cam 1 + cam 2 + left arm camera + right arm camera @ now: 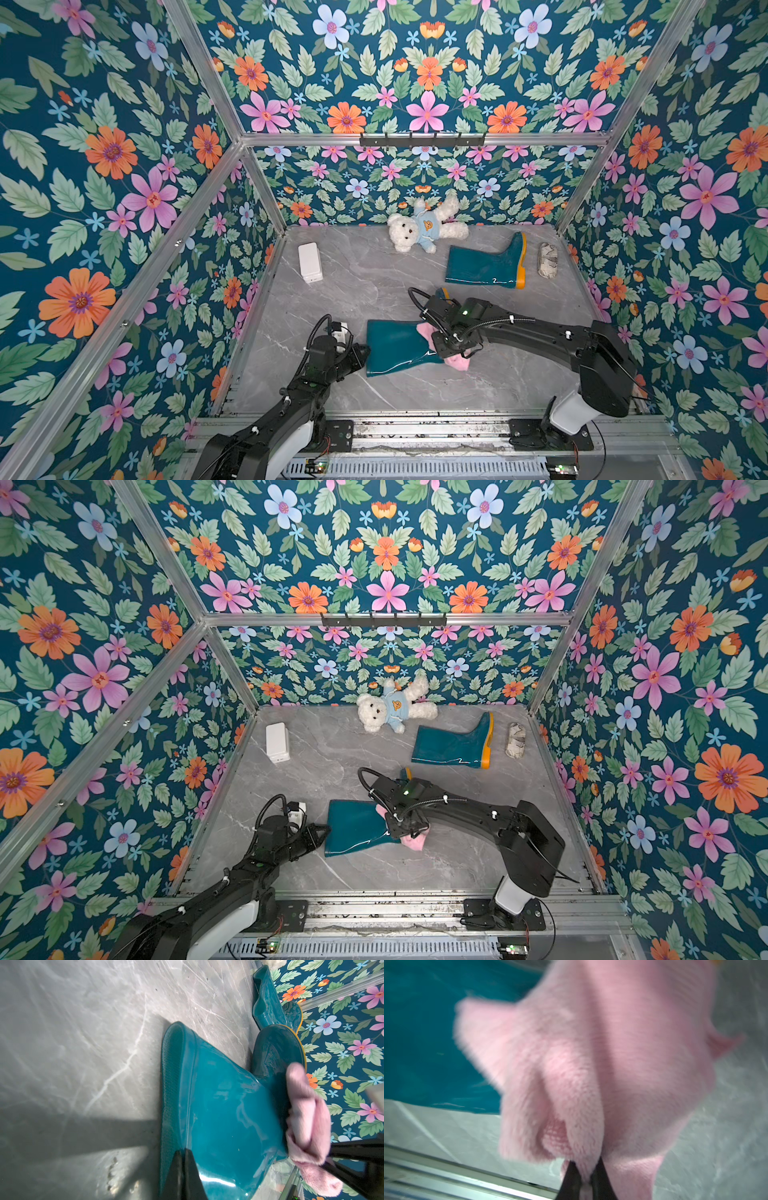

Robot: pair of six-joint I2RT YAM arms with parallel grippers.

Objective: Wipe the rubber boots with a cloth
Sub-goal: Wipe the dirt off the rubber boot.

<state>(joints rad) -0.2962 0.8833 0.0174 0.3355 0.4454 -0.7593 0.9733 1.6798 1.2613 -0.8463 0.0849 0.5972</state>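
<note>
My right gripper (586,1162) pinches the fuzzy pink square cloth (612,1053), draped on the ankle of the nearer glossy teal rubber boot (395,349). My left gripper (182,1152) clamps the rim of its shaft.

Robot test booth (staged set), floral-papered walls (428,75), aluminium frame (291,139), marble-look tabletop (353,291)

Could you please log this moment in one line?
left hand: shut on near glossy teal rubber boot | right hand: shut on fuzzy pink cloth
</note>
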